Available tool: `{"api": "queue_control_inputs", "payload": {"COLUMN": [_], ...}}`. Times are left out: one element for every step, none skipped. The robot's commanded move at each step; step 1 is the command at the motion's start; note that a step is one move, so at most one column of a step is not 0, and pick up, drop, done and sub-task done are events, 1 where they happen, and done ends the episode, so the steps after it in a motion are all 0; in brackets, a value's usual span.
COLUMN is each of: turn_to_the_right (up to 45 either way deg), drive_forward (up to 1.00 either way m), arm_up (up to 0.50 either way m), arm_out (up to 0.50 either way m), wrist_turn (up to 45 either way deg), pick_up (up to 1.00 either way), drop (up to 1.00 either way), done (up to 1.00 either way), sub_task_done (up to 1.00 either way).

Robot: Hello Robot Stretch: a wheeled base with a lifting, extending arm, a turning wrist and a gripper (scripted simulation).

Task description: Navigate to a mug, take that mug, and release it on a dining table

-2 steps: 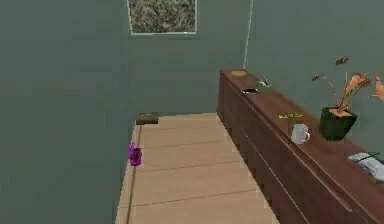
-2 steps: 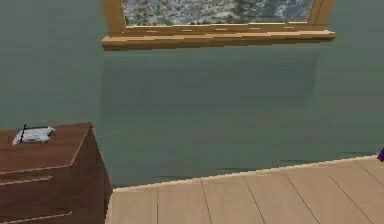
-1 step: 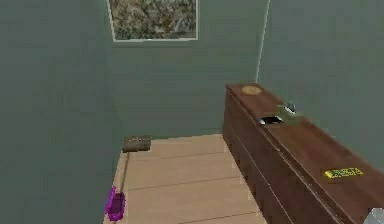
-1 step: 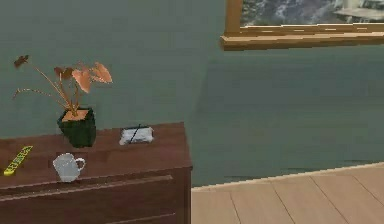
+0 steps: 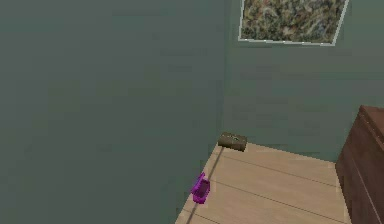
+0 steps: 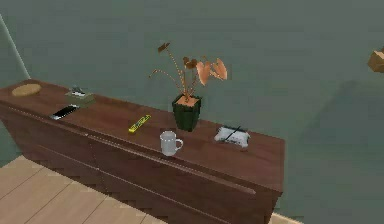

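Standing upright on dark sideboard (image 6: 105, 118), grey mug (image 6: 171, 144), potted plant (image 6: 187, 102) just behind

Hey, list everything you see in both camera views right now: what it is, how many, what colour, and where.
mug: one, pale grey, on the sideboard near its front edge
sideboard: one, dark brown wood, across the arm side view
potted plant: one, dark pot with orange-brown leaves, behind the mug
yellow thing: one, left of the mug
flat grey thing: one, right of the pot
phone-like slab: one, black and white, sideboard's left part
round disc: one, tan, sideboard's far left end
framed picture: one, mottled, wall, forward view's top right
purple thing: one, on the wooden floor by the wall
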Motion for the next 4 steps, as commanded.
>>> {"api": "queue_control_inputs", "payload": {"turn_to_the_right": [0.0,0.0,0.0,0.0], "drive_forward": [0.00,0.00,0.00,0.00], "arm_up": [0.50,0.28,0.00,0.00], "arm_out": [0.00,0.00,0.46,0.00], "wrist_turn": [0.0,0.0,0.0,45.0], "pick_up": [0.00,0.00,0.00,0.00], "drop": [0.00,0.00,0.00,0.00], "done": [0.00,0.00,0.00,0.00], "sub_task_done": [0.00,0.00,0.00,0.00]}}
